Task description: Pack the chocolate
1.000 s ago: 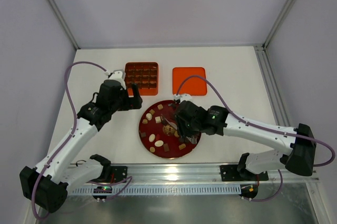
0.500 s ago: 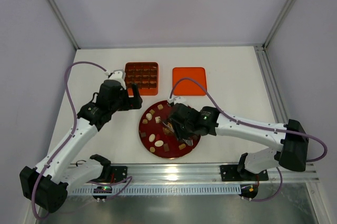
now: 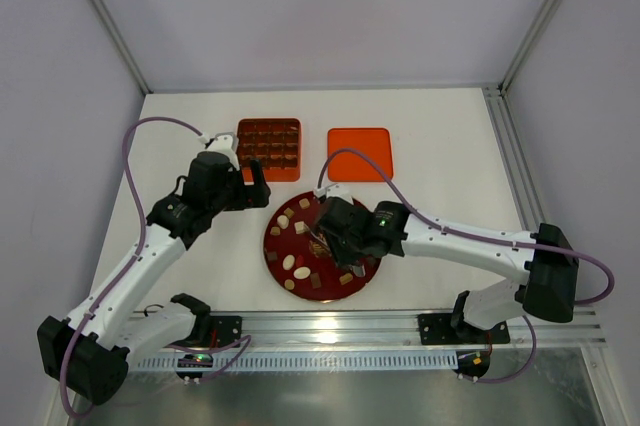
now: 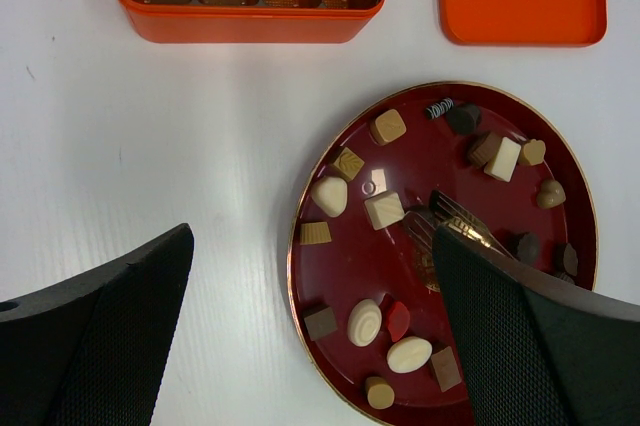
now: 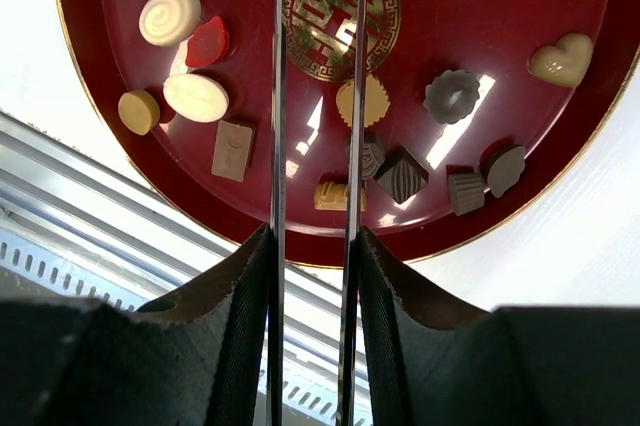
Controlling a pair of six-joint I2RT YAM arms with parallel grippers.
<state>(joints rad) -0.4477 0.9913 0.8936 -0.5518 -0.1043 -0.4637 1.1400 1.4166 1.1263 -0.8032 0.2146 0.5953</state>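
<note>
Several small chocolates [image 3: 288, 262] in dark brown, tan and cream lie scattered on a round dark red plate [image 3: 272, 246]. They also show in the left wrist view [image 4: 384, 210] and the right wrist view [image 5: 195, 97]. My right gripper [image 3: 335, 236] hangs over the plate's middle, shut on thin metal tongs [image 5: 278, 96]. The tong tips reach over the gold emblem and are cut off at the frame's top edge. My left gripper [image 3: 258, 186] is open and empty above the table, just left of the plate.
An orange box [image 3: 269, 148] with brown cells stands behind the plate, its orange lid [image 3: 359, 154] to its right. A metal rail [image 3: 330, 324] runs along the near table edge. White walls enclose the table.
My right gripper has moved a little to the left over the plate with the tongs. The left arm has not moved.
</note>
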